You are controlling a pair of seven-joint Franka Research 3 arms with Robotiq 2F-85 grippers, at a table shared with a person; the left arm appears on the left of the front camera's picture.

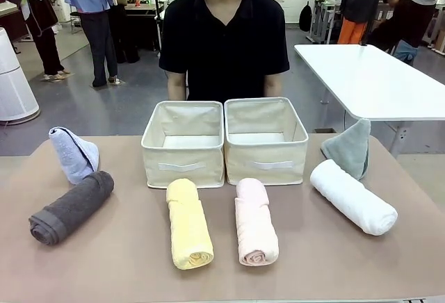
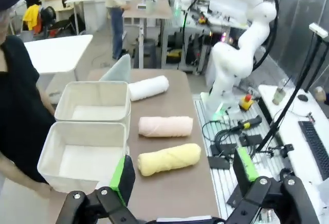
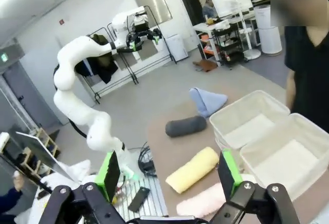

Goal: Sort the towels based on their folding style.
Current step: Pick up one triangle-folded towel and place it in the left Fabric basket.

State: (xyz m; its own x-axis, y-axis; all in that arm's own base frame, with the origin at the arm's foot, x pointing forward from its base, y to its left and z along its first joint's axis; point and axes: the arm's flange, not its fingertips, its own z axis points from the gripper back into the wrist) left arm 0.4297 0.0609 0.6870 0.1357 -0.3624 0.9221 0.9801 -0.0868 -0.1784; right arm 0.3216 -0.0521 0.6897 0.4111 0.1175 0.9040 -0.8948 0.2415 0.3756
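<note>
**Six towels ring two bins; both grippers gape**

Front view: left bin (image 1: 182, 165) & right bin (image 1: 268, 164) stand touching mid-table (image 1: 125, 275), betw. the person (image 1: 224, 39) and the yellow roll (image 1: 189, 223) & pink roll (image 1: 255, 221). Dark grey roll (image 1: 71, 207) lies at left w/ light blue cone (image 1: 74, 153) just behind. White roll (image 1: 352, 196) lies at right, grey-green cone (image 1: 349, 148) behind it. Left gripper (image 2: 184, 172) & right gripper (image 3: 169, 175): jaws spread wide, holding nothing, well apart from the towels. Left wrist view adds the right arm (image 2: 241, 39) & bench cables (image 2: 231, 136); right wrist view adds the left arm (image 3: 66, 59).
</note>
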